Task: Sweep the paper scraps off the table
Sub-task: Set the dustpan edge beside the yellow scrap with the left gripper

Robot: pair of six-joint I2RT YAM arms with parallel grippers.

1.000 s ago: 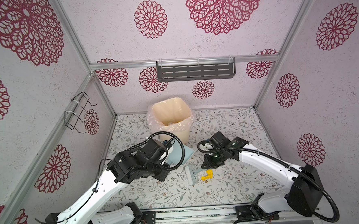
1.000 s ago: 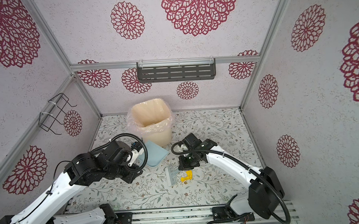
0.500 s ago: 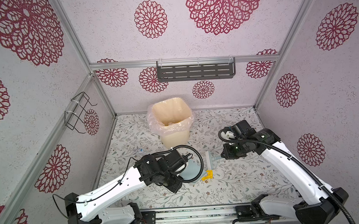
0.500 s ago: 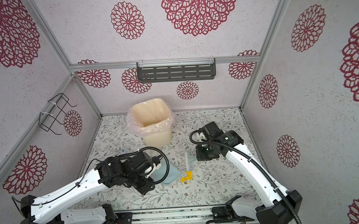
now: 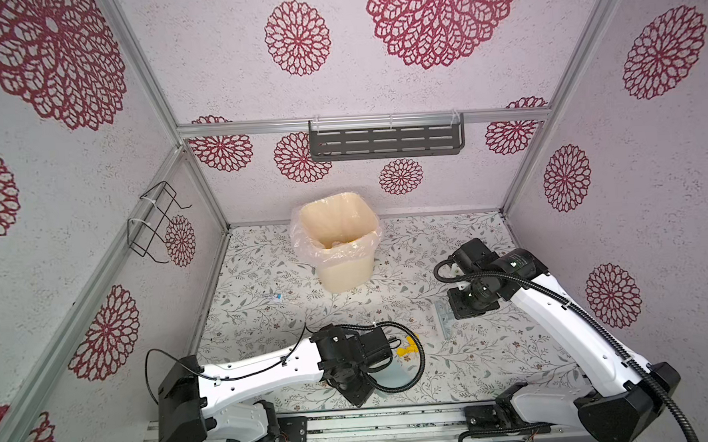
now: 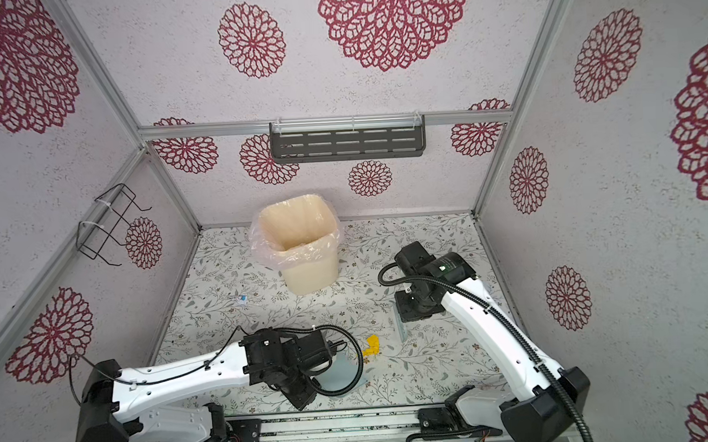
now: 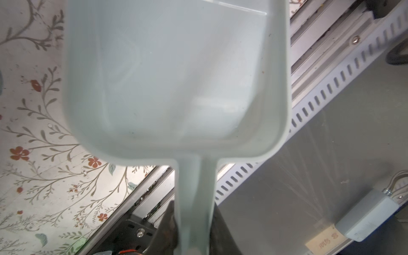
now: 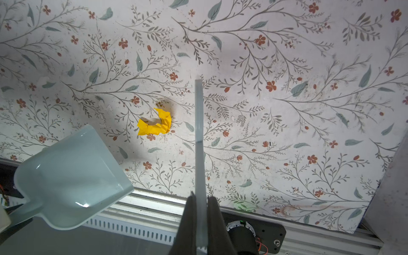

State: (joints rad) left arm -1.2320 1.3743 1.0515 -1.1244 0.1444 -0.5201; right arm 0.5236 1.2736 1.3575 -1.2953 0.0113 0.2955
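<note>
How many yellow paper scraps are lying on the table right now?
1: the yellow scrap lies on the table, a little apart from the open end of the blue dustpan. More may be hidden from view.

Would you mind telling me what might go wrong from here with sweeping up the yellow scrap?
1. The dustpan in the left gripper hangs over the front rail, apart from the yellow scrap; a stroke of the brush now would probably miss it and could push the scrap off the table.
2. A small pale bit near the bin may get overlooked.
</note>
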